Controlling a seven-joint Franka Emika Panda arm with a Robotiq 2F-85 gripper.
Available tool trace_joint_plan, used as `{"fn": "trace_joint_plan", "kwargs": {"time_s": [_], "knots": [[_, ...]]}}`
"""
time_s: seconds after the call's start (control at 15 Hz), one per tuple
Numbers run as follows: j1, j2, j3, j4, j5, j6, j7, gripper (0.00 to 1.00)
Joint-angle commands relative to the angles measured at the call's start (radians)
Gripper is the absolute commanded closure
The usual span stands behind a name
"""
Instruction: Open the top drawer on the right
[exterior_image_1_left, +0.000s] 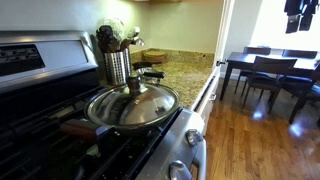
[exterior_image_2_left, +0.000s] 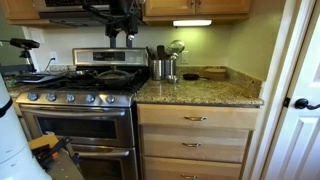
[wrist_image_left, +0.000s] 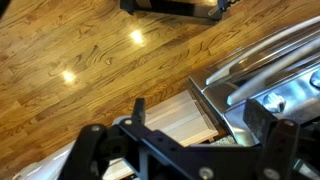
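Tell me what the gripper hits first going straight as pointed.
Probably the front of the top drawer, framed between the jaws of the gripper, beside the stove. Depth unclear; it may instead reach the floor.

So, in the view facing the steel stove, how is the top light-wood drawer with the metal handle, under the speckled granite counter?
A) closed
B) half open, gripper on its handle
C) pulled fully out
A: the top drawer sits flush with the drawer below, and the gripper hangs above the stove.
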Motion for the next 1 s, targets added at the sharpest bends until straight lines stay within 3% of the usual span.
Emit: {"fn": "trace_joint_plan", "kwargs": {"time_s": [0.0,0.4,0.93], "knots": [[0.006,0.001,-0.004,0.002,-0.002,-0.002,0.002,0.0],[0.007,0.0,-0.006,0.0,0.001,0.005,-0.001,0.0],[0.011,-0.009,-0.01,-0.027,0.007,0.152,-0.017,0.0]]}}
